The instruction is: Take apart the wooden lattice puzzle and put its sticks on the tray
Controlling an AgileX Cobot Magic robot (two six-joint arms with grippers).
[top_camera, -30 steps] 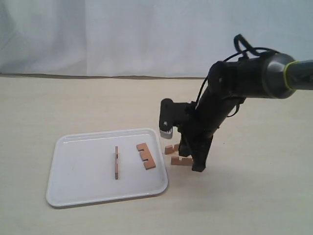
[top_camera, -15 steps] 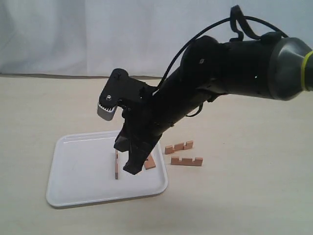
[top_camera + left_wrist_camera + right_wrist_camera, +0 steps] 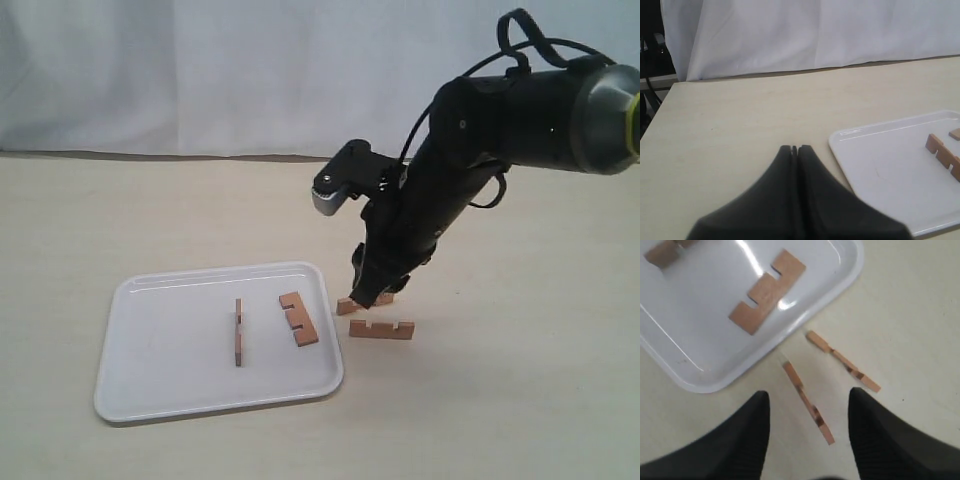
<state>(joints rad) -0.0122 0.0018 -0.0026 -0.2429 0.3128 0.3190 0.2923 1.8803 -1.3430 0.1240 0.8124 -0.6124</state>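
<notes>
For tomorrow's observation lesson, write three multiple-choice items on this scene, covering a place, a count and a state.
1. In the exterior view, the two reddish-brown notched wooden sticks off the flat white rectangular plastic tray lie: A right of it; B left of it; C behind it.
2. Sticks on the tray: A one; B two; C four.
3. The right black claw is: A open; B shut on a stick; C shut, empty.
A: beyond its right rim. B: one on edge, one flat. A: jaws wide apart.
</notes>
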